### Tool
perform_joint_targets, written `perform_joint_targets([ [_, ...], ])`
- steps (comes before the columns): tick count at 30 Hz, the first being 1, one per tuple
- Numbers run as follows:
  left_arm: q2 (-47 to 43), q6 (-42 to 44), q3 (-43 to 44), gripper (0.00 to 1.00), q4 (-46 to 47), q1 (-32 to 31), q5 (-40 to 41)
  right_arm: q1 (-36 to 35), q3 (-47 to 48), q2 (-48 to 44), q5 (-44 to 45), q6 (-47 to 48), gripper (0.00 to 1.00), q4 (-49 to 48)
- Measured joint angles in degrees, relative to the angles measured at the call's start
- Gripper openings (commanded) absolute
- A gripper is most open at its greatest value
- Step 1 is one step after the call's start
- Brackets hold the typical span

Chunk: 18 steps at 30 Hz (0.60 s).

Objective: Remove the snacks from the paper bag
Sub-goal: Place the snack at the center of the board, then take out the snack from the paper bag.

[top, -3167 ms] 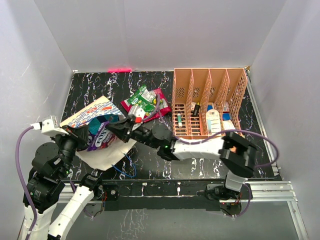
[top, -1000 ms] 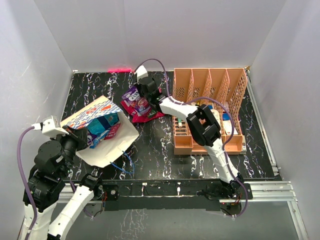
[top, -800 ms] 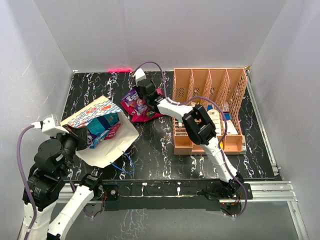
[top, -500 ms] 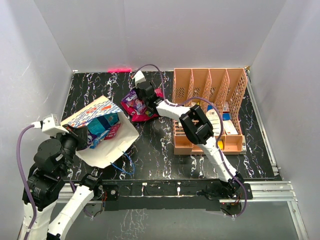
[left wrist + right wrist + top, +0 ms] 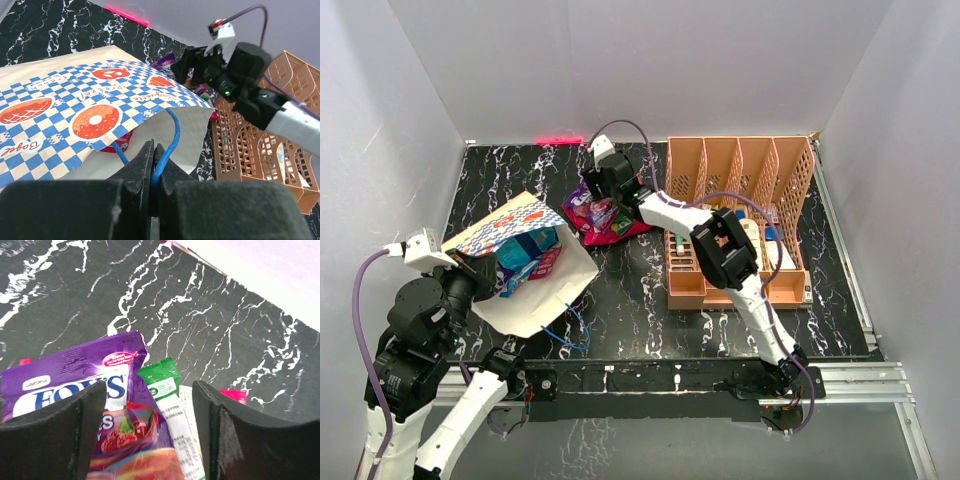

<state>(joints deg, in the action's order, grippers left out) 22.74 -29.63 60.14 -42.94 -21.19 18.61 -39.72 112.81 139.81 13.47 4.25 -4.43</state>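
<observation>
The right tool (image 5: 603, 200) is open wide over the purple packet (image 5: 75, 385) on the bench (image 5: 620, 290). More snacks (image 5: 528, 252) sit in the paper bag (image 5: 535, 300), off to its left, mouth facing it. The left tool (image 5: 152, 155) pinches the bag's blue cord (image 5: 170, 132) tight

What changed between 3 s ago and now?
The right gripper carried the purple packet from the mouth of the paper bag back to the pile beside the green packet and let go. It hangs open above it. Unchanged: left gripper shut on the blue handle, organizer.
</observation>
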Motion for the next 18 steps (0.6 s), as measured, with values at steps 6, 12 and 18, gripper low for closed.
perform_joint_targets([
  [6,0.0,0.0,0.02,0.0,0.02,0.0,0.0,0.11,-7.52,-14.4,-5.77,-1.4,0.82,6.51],
  [12,-0.07,0.0,0.02,0.0,0.02,0.0,-0.22,-3.39,-32.74,-38.32,-12.33,-1.77,0.83,1.22],
  [18,-0.57,0.5,0.0,0.0,0.13,0.0,-1.68,-15.56,-54.12,-50.84,-16.68,3.13,0.83,-1.86],
])
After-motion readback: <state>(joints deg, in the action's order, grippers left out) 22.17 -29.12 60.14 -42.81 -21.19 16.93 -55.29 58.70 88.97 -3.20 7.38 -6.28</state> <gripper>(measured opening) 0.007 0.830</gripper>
